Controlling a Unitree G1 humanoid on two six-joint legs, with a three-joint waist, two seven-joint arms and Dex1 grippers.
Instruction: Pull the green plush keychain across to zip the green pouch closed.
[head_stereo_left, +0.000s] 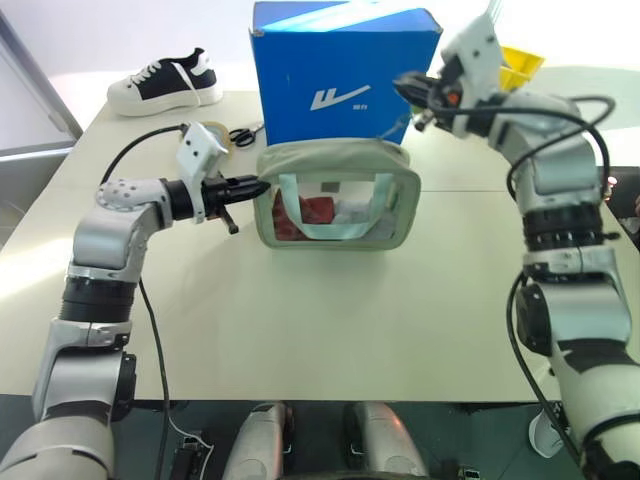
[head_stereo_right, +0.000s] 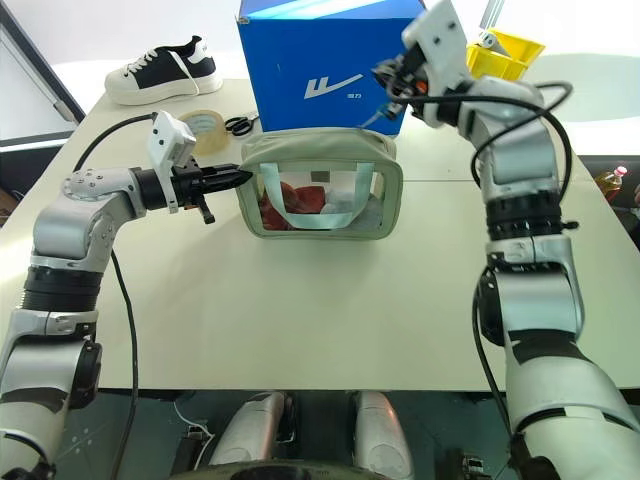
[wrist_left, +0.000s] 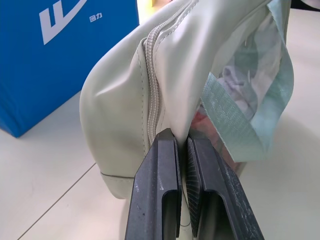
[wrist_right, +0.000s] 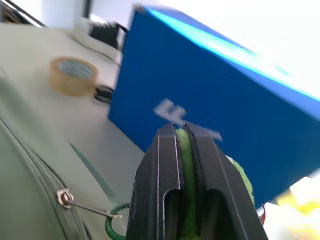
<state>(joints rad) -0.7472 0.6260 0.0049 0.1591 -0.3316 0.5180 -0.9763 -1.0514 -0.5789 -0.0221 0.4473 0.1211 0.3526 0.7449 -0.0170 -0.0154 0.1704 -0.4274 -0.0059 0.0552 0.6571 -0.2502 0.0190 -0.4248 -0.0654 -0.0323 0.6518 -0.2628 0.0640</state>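
1. Here the left hand (head_stereo_left: 252, 187) reaches in level from the left of the frame, its two black fingers (wrist_left: 162, 185) clenched on the left end of the green pouch (head_stereo_left: 335, 195).
2. The right hand (head_stereo_left: 405, 88) sits at the upper right of the frame, in front of the blue box (head_stereo_left: 345, 65), pointing toward the left; it is clamped on the green plush keychain (wrist_right: 186, 165), whose fuzz shows between its fingers.
3. The green pouch stands at mid-frame on the desk (head_stereo_left: 330, 310), long axis running left to right, clear window facing the camera.
4. A thin link runs from the zipper pull (wrist_right: 63, 198) toward the green plush keychain.
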